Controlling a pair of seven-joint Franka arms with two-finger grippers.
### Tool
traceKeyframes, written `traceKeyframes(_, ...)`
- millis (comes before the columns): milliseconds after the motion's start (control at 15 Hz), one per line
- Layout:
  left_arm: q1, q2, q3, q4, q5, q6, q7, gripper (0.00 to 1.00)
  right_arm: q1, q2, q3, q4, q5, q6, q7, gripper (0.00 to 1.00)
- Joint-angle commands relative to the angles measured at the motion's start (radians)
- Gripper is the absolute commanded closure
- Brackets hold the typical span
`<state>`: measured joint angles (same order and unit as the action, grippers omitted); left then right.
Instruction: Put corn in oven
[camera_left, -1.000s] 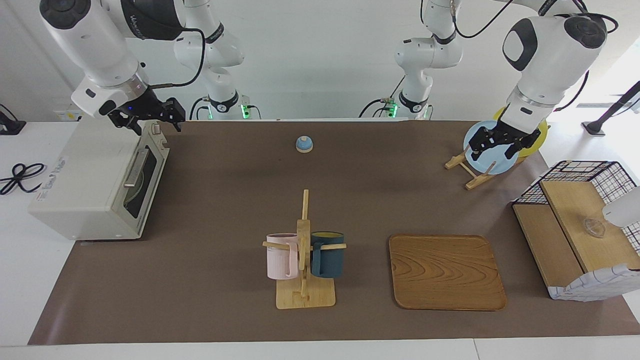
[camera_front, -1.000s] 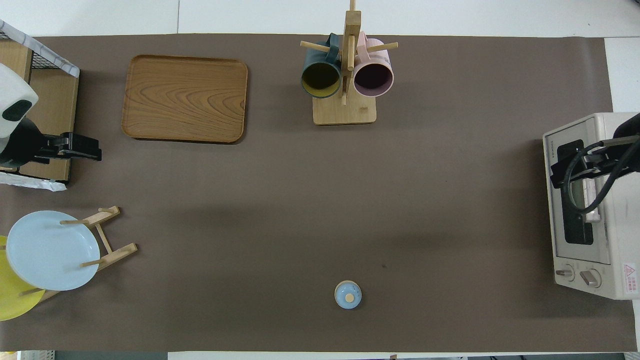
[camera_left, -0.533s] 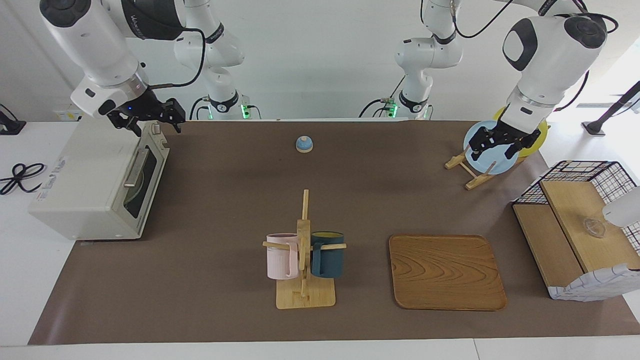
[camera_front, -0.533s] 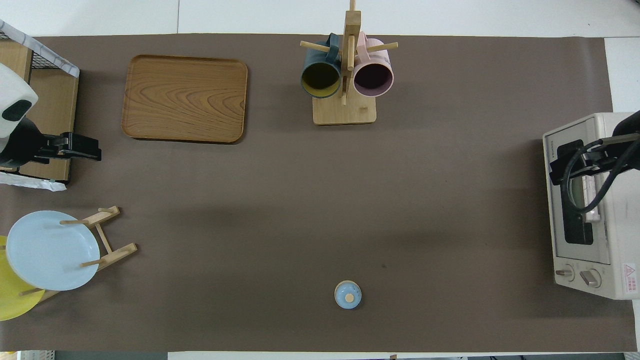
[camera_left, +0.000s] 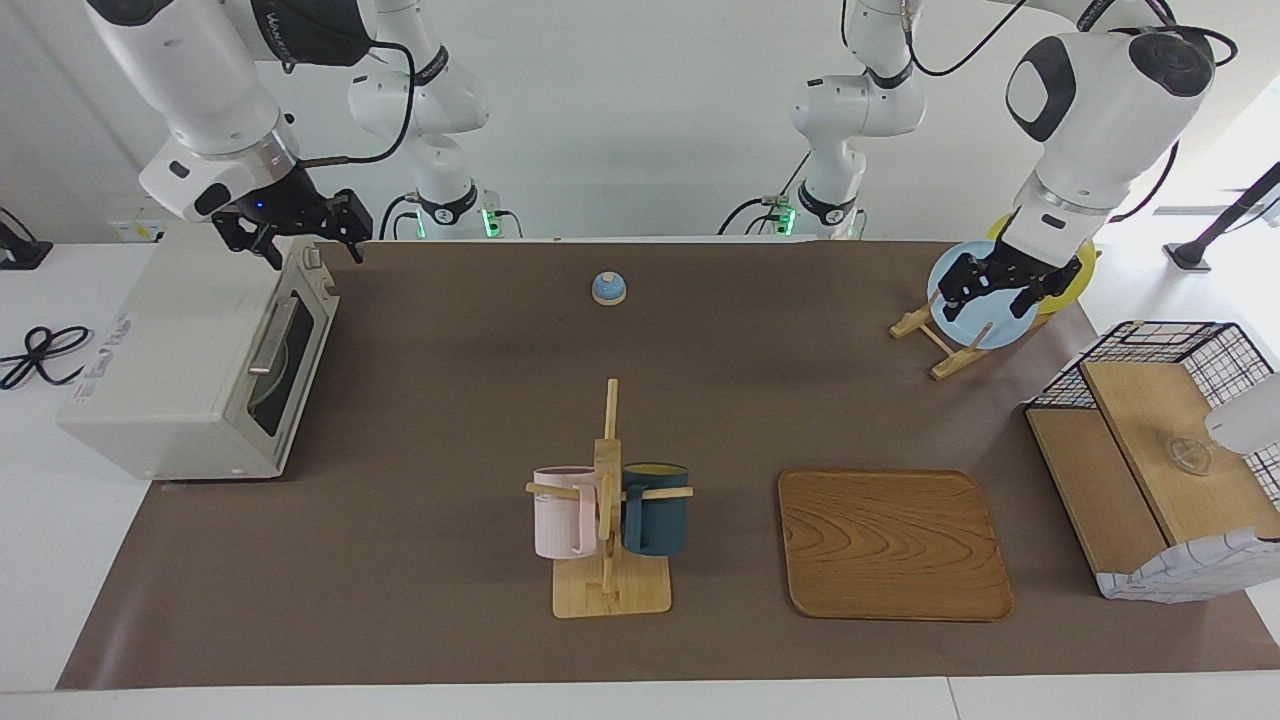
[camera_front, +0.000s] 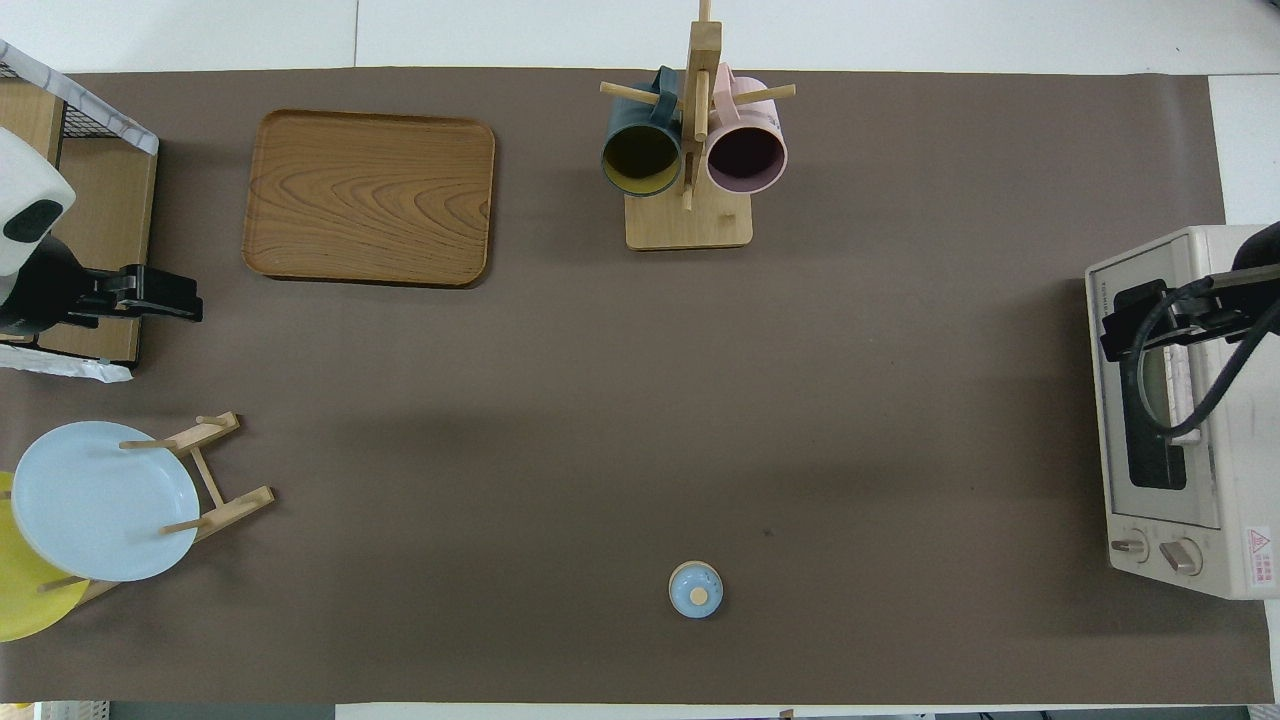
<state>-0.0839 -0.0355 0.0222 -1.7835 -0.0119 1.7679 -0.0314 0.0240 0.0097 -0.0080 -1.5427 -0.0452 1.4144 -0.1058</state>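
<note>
The off-white oven (camera_left: 170, 360) stands at the right arm's end of the table, its dark glass door shut and the bar handle (camera_left: 270, 335) facing the mat. The overhead view shows the oven (camera_front: 1230, 430) from the top. My right gripper (camera_left: 297, 228) hangs open and empty just above the oven's upper front edge; in the overhead view this right gripper (camera_front: 1128, 322) covers part of the door. My left gripper (camera_left: 996, 290) is open and empty in the air at the left arm's end, where the overhead view places the left gripper (camera_front: 170, 300) beside the basket box. The corn is out of view.
A wooden mug tree (camera_left: 608, 500) carries a pink and a dark blue mug at mid-table. A wooden tray (camera_left: 893, 545) lies beside it. A wire-and-wood basket box (camera_left: 1160, 470) and a rack with a blue plate (camera_left: 975, 328) stand at the left arm's end. A small blue lid (camera_left: 608, 288) sits near the robots.
My right gripper has risen a little above the oven's front edge. The left gripper and everything on the table have stayed put.
</note>
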Motion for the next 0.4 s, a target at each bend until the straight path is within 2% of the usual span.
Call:
traceKeyframes(0,0.012,-0.010,-0.007,-0.001,0.015,-0.012,0.001,0.00,0.008,-0.014,-0.013,-0.020,0.030,0.023,0.020,0.00)
traceKeyframes(333,0.012,-0.010,-0.007,-0.001,0.015,-0.013,0.001,0.00,0.001,-0.010,-0.012,-0.020,0.030,0.031,0.021,0.00)
